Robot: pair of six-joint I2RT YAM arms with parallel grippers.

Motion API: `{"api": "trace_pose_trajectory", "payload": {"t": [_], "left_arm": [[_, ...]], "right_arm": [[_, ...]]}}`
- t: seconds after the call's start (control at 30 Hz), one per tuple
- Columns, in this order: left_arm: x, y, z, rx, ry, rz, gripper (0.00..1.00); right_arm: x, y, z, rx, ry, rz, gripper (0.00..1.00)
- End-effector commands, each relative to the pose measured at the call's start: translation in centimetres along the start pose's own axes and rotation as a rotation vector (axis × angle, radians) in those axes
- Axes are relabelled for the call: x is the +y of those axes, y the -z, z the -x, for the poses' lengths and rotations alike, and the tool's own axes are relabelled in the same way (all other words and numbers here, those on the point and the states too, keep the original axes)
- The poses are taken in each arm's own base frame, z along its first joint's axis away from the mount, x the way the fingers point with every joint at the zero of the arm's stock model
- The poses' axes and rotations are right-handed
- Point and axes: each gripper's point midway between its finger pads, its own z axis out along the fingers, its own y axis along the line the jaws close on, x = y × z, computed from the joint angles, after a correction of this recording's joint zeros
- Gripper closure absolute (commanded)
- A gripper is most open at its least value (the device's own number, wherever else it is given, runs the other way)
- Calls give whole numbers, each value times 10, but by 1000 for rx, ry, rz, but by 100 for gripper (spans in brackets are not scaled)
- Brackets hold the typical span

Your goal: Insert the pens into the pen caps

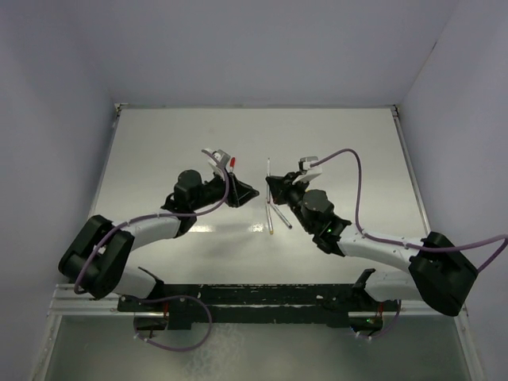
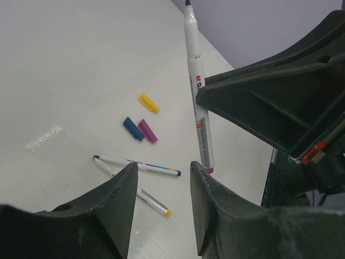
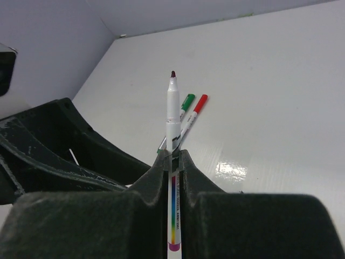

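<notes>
White held pen (image 3: pixel 173 116): a slim barrel standing upright, with a dark maroon felt tip at the top, a purple band at the bottom end and a rainbow stripe up the lower barrel.
Writing: red letters "M" and "G" run down the barrel in the left wrist view. The finer print beneath is too small to read.
Right gripper (image 3: pixel 172 162): clamped tight on the held pen's lower half, holding it above the table (image 3: pixel 269 81) between the two arms.
Left gripper (image 2: pixel 163 168): fingers parted with nothing between them. The held pen's bottom end is just beside one fingertip, and contact cannot be told.
Loose caps: the blue cap (image 2: pixel 133 128) and purple cap (image 2: pixel 147 130) lie side by side on the table, with the yellow cap (image 2: pixel 149 102) near them.
Uncapped pens: the blue-ended pen (image 2: pixel 151 168) and yellow-ended pen (image 2: pixel 153 202) lie flat, crossing near their tips, close to the caps.
Capped pens: the green-capped pen (image 3: pixel 187 102) and red-capped pen (image 3: pixel 198 105) lie next to each other on the table beyond the held pen.
Table surface: white and glossy.
</notes>
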Motion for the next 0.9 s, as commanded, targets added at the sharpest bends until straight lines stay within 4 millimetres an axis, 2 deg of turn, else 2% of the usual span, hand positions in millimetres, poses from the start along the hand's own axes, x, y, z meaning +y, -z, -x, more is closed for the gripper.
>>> {"api": "trace_pose_trajectory", "payload": {"t": [0.0, 0.4, 0.87], "left_arm": [[-30, -5, 19, -62, -43, -143, 53], [-44, -15, 26, -75, -58, -195, 53], [-54, -10, 33, -103, -47, -230, 53]], "right_arm": [[27, 3, 45, -152, -82, 111, 100], [35, 1, 45, -154, -101, 148, 100], [29, 0, 40, -145, -88, 123, 100]]}}
